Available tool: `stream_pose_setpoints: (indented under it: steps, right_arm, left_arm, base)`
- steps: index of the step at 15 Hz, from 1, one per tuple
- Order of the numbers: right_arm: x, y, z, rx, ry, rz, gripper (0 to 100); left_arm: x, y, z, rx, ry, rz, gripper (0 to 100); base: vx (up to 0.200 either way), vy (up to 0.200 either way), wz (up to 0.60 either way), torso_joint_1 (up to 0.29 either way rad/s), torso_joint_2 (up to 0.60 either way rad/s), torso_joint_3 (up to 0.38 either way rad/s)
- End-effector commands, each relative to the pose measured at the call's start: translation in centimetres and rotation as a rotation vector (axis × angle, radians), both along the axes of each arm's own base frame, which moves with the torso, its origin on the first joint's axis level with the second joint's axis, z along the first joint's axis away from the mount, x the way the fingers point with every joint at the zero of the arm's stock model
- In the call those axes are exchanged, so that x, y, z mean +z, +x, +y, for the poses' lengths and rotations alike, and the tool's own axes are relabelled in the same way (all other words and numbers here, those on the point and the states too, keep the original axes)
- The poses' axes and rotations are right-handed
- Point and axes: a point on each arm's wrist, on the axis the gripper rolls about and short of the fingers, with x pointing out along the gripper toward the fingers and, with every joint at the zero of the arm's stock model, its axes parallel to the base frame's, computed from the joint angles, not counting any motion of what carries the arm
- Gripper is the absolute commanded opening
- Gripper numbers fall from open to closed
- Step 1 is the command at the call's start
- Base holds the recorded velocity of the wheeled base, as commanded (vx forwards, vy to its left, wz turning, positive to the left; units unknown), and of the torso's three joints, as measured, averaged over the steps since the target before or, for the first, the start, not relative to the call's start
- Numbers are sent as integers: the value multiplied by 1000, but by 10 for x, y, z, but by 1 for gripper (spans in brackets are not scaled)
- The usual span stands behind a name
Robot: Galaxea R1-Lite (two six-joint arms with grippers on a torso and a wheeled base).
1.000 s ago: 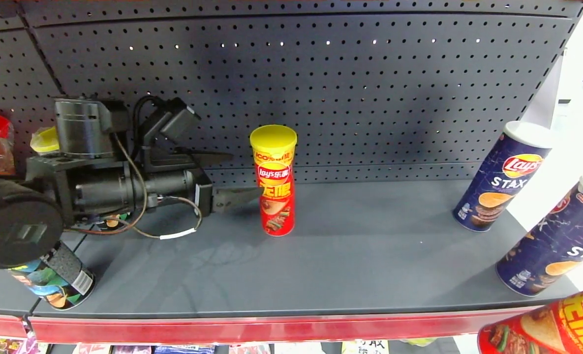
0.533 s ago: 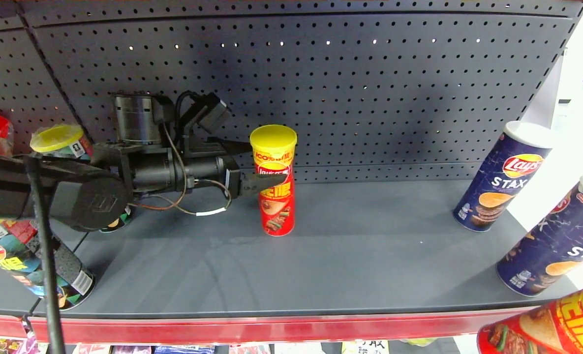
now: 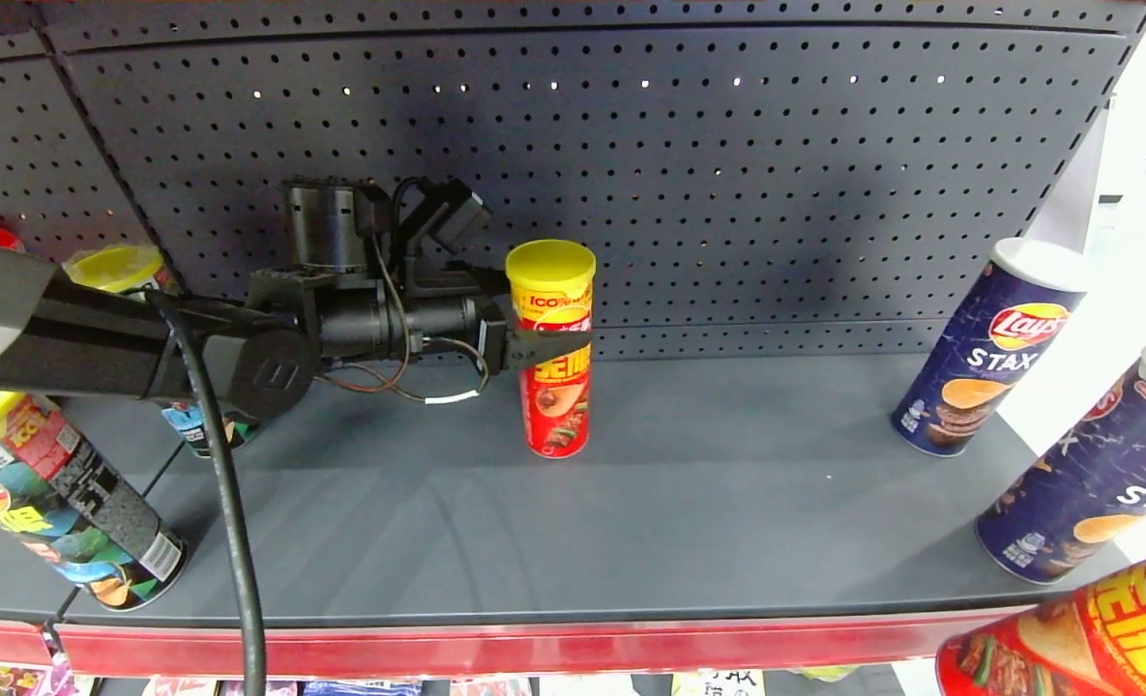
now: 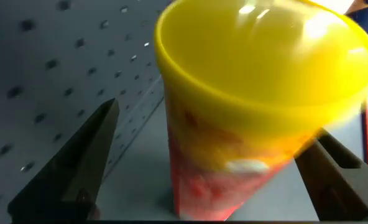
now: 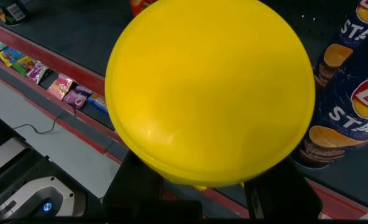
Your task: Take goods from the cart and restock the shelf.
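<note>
Your left gripper spread wide, straddling red cardboard chip canister with yellow plastic lid, upright on grey metal shelf. Your right gripper clenched on second yellow-lidded red canister.

Head camera facing shelf, wrist cameras close-up

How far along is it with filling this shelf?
Done: two blue chip cans stand at the right end of the shelf. In hand: the left gripper straddles a red chip can standing mid-shelf, jaws open; the right gripper holds a second red can off the shelf's front edge. Left: shelving that one.
</note>
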Motion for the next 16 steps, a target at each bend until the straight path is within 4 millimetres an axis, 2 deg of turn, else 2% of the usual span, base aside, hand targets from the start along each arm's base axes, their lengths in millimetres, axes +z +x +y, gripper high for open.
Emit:
stream_pose_setpoints:
  steps: [1,5,10,11,14,16]
  right_arm:
    - [0,1,0,1,-1,7,0]
    - [0,1,0,-1,-1,7,0]
    - [0,0,0,-6,1,1,0]
    - [0,0,0,-10,0,1,0]
    - [0,0,0,-10,0,0,0]
    - [0,-1,0,-10,0,-4,0]
  left_arm:
    - [3,-5,-11,-29,-9,2,100]
    - [8,-15,-17,-30,-11,-3,100]
    - [0,-16,-22,18,11,13,100]
    - [-3,-15,-22,17,14,19,0]
    - [-13,-20,-22,5,30,55,0]
    - [-15,-35,-17,-19,37,78,0]
  base:
    - [0,0,0,0,0,0]
    - [0,0,0,0,0,0]
    - [0,0,0,0,0,0]
    - [0,0,0,0,0,0]
    - [0,0,0,0,0,0]
    - [0,0,0,0,0,0]
